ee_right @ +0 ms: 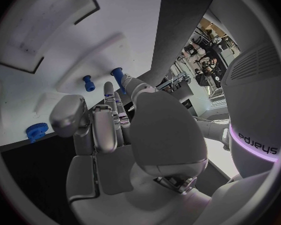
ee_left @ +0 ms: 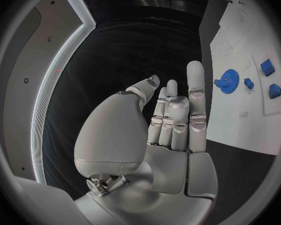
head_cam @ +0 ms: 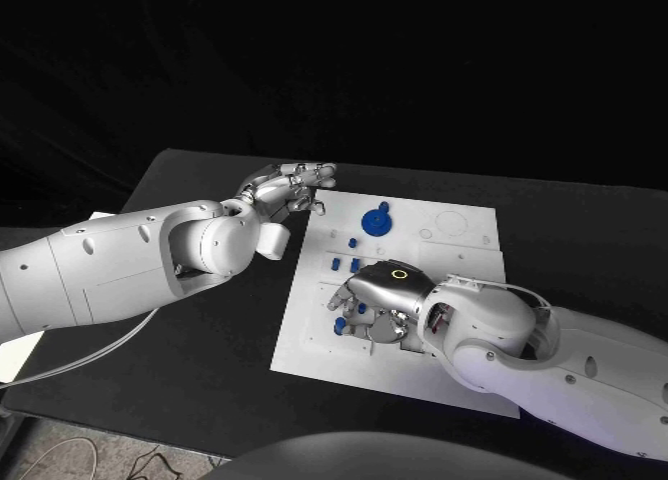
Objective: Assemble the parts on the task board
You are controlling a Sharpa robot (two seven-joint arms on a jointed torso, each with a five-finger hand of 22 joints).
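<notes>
The white task board lies at the middle of the black table, and the right hand is over its near half, at about seven o'clock from the board's centre. Its fingers point toward several small blue parts: one peg sits just beside the fingertips, and two blue blocks lie at about eleven o'clock from the hand. In the right wrist view the index and middle fingers are bent and the other two extended, with two blue pegs beyond their tips, but whether they pinch anything I cannot tell. A blue gear lies flat on the board's far half, at about twelve o'clock from the right hand. The left hand hangs off the board's far left corner, fingers straight, parted and holding nothing. The step in hand appears to be letting go of a peg set in the board; it calls for a slow release, thumb and fingertip drawn clear of the peg, without nudging its neighbours.
</notes>
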